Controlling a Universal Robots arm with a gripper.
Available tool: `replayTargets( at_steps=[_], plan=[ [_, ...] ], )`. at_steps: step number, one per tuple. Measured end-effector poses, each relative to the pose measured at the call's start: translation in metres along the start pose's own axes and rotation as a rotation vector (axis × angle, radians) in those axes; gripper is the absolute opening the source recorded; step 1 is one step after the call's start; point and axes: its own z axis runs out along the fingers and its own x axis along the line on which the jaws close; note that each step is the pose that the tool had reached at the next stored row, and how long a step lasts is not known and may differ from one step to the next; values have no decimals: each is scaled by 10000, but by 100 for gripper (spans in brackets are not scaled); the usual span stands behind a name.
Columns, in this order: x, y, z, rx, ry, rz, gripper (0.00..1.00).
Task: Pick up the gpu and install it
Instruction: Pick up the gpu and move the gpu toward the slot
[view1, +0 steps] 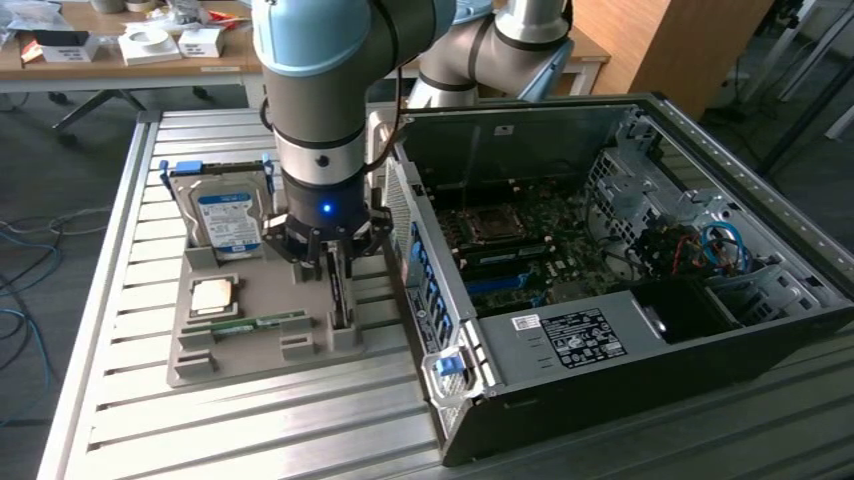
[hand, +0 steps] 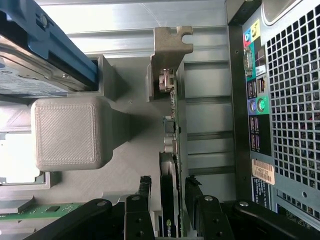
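No word or number is legible to me in either view.

- **hard drive** (view1: 227, 220): blue-and-white label, print too small to read.
- **power supply** (view1: 514, 352) inside the computer case (view1: 694, 370): large white label (view1: 582, 338) with dense black print, and a small white sticker (view1: 525, 322) beside it. I can read neither.
- **rear panel** (hand: 255, 100) of the case: tan barcode sticker (hand: 262, 172) with illegible lines, and a yellow tag (hand: 255, 29) bearing a small dark symbol.
- **gpu** (hand: 170, 210): a green-and-white mark at its edge, which I cannot make out.
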Motion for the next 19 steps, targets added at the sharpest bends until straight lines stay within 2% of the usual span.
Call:
replayTargets(
  at_steps=[19],
  plan=[
    [9,-4,16,0,0,0,42]
  ],
)
